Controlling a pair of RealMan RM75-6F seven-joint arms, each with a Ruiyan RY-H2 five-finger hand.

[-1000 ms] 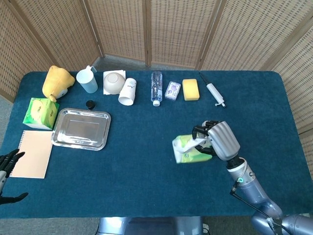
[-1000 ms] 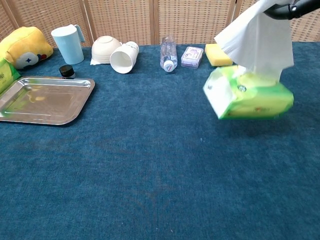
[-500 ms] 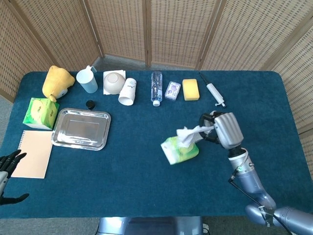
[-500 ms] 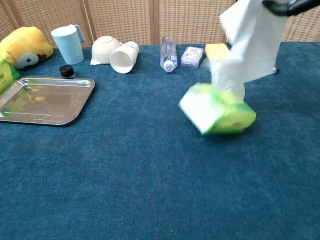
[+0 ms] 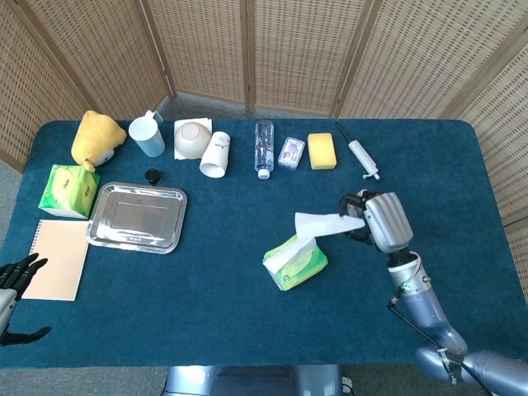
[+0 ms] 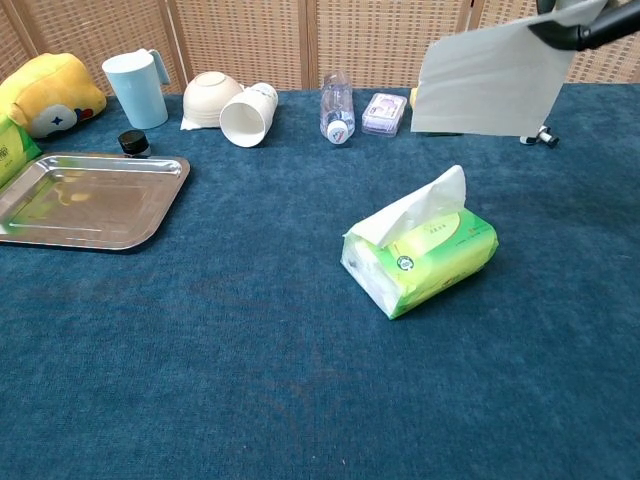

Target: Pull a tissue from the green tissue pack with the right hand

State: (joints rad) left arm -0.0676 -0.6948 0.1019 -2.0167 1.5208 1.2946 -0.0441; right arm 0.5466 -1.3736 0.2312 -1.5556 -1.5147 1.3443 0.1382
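Note:
The green tissue pack [image 5: 296,263] [image 6: 425,262] lies on the blue table, with a fresh tissue sticking up from its slot [image 6: 420,205]. My right hand [image 5: 378,223] hovers above and to the right of the pack and pinches a white tissue [image 5: 323,223] [image 6: 488,82] that hangs free, fully apart from the pack. In the chest view only the hand's fingertips [image 6: 585,22] show at the top right corner. My left hand [image 5: 15,285] hovers over the table's left front part, fingers spread, holding nothing.
A steel tray [image 5: 137,216], a notepad [image 5: 54,258] and a second green tissue box [image 5: 68,190] lie at left. Along the back stand a yellow plush [image 5: 96,138], blue cup [image 5: 148,134], bowl [image 5: 193,139], paper cup [image 5: 216,153], bottle [image 5: 263,147], sponge [image 5: 322,151] and syringe [image 5: 362,159].
The tissue came free of the pack. The pack dropped from the air onto the table and settled left of where it hung, while my right hand stayed raised with the tissue.

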